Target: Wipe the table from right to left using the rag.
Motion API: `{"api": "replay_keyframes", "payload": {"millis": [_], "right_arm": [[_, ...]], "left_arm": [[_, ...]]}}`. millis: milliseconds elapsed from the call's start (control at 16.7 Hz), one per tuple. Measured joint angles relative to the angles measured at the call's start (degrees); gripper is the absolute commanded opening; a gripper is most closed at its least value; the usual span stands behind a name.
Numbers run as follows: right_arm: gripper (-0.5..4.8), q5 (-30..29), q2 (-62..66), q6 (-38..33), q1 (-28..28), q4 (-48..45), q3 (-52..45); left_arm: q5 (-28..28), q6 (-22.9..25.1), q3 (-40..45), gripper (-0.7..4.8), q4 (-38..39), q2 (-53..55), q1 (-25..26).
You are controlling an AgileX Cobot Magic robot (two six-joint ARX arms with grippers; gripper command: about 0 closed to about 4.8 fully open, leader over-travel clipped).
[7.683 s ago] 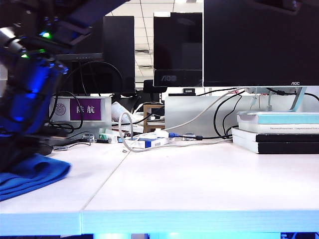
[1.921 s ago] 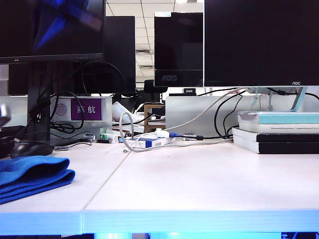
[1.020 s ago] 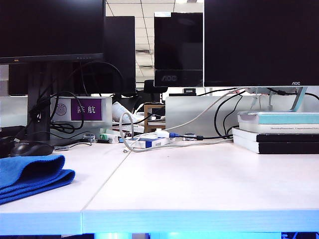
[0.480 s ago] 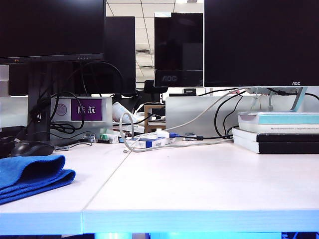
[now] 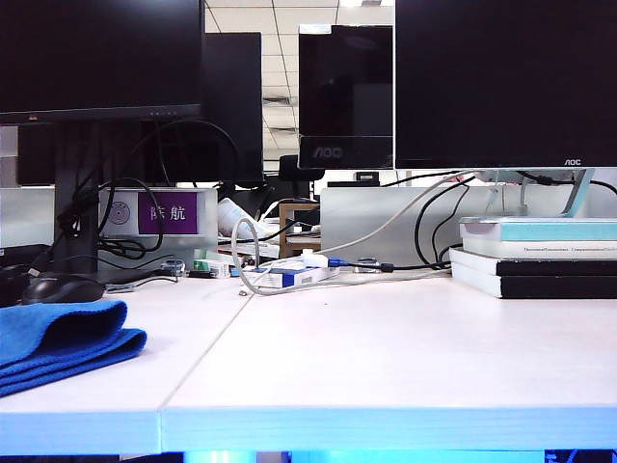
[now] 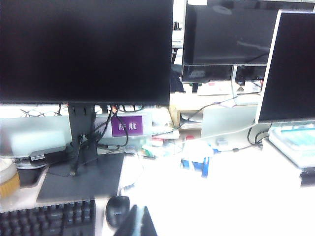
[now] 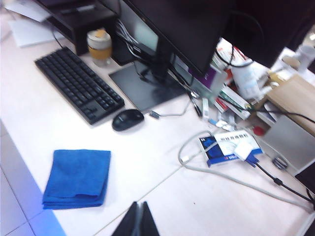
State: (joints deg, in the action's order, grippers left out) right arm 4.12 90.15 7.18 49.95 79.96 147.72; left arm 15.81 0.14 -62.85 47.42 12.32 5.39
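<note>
The rag (image 7: 76,178) lies folded on the table (image 7: 162,196), well apart from both pinched-shut grippers: the right gripper (image 7: 138,222) and the left gripper (image 6: 139,223).

Bare table (image 5: 386,347) between rag (image 5: 58,338) and books (image 5: 540,256).

**Blue on white**

The rag (image 5: 60,340) is bright blue against the white table (image 5: 386,357). Mouse (image 7: 127,119) and keyboard (image 7: 78,84) are black; a purple sign (image 5: 167,212) carries white characters. One book (image 5: 545,230) is pale teal.
</note>
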Motion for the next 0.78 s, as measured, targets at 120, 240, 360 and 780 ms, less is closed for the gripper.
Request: {"api": "replay_keyframes", "payload": {"millis": [120, 240, 360, 780], "right_arm": [[-0.06, 0.2, -2.0, 0.0, 4.3, -0.1, -1.9], [-0.06, 0.2, -3.7, 0.0, 5.7, 0.0, -4.5], [-0.06, 0.7, -6.0, -1.1, 8.0, 0.0, -8.0], [-0.06, 2.7, -15.4, -1.4, 8.1, -1.6, -26.4]], "left_arm": [[0.0, -0.1, 10.0, -0.05, -0.8, -6.7, 0.0], [-0.5, -2.5, 18.8, -0.05, -7.1, -10.3, 0.0], [-1.7, -4.7, 28.0, -0.05, -15.8, -11.1, 0.1], [-5.1, -13.3, 49.7, -0.05, -29.9, -10.9, 0.0]]}}
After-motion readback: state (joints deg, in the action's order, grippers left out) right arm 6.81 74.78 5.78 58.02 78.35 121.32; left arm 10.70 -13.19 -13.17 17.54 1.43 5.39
